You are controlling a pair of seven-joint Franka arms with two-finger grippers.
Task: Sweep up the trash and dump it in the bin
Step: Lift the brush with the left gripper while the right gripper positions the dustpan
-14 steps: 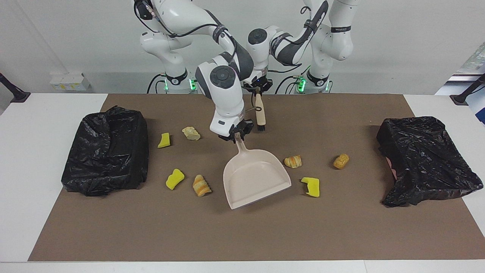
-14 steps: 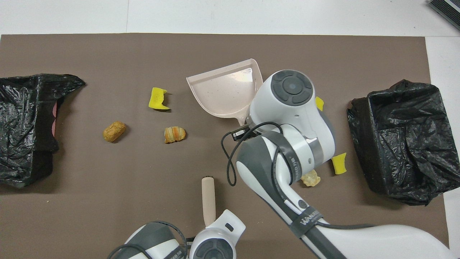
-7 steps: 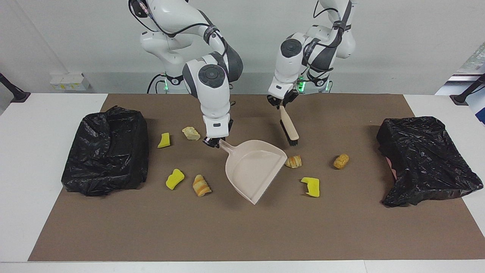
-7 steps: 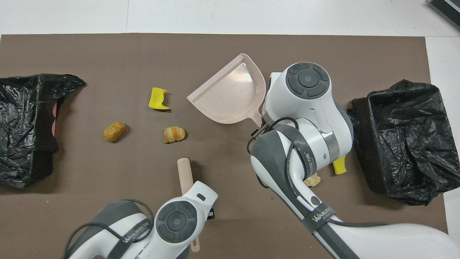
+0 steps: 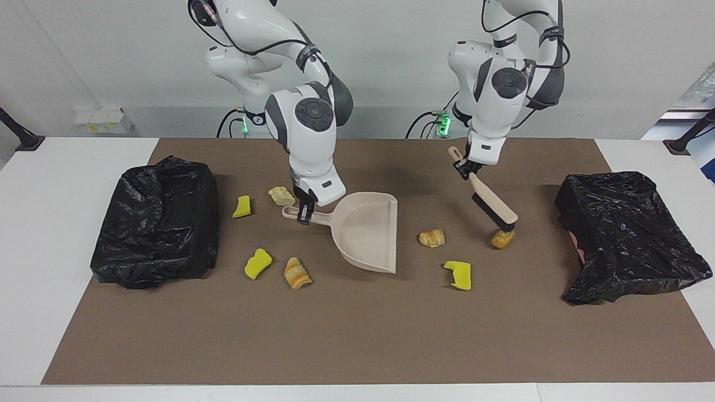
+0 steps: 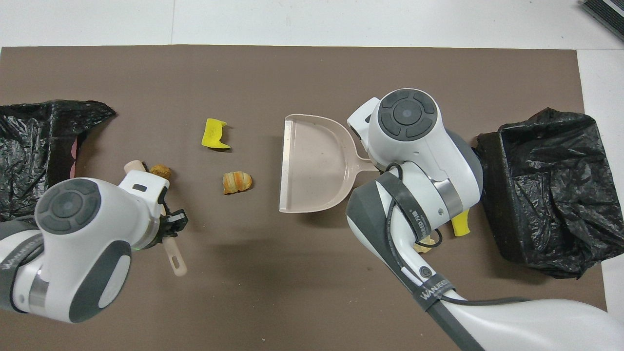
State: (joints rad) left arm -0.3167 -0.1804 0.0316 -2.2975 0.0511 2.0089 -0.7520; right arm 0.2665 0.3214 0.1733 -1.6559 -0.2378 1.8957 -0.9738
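Note:
My right gripper (image 5: 303,215) is shut on the handle of the beige dustpan (image 5: 366,231) (image 6: 312,170), which is held above mid-mat with its mouth toward the left arm's end. My left gripper (image 5: 465,167) is shut on the brush (image 5: 494,204), whose bristles are in the air near a tan trash lump (image 5: 503,239) (image 6: 160,170). A croissant piece (image 5: 432,238) (image 6: 237,181) and a yellow chunk (image 5: 458,274) (image 6: 213,134) lie between that lump and the pan's mouth. Toward the right arm's end lie more trash: yellow chunks (image 5: 242,206) (image 5: 257,263), a pale lump (image 5: 281,196) and a croissant (image 5: 296,273).
Two bins lined with black bags stand on the brown mat (image 5: 357,335), one (image 5: 156,223) at the right arm's end and one (image 5: 625,234) at the left arm's end. White table (image 5: 33,251) borders the mat.
The right gripper turned the dustpan so its mouth faces the left arm's end. The left arm swung the brush out toward its own end and up, toward the tan lump.

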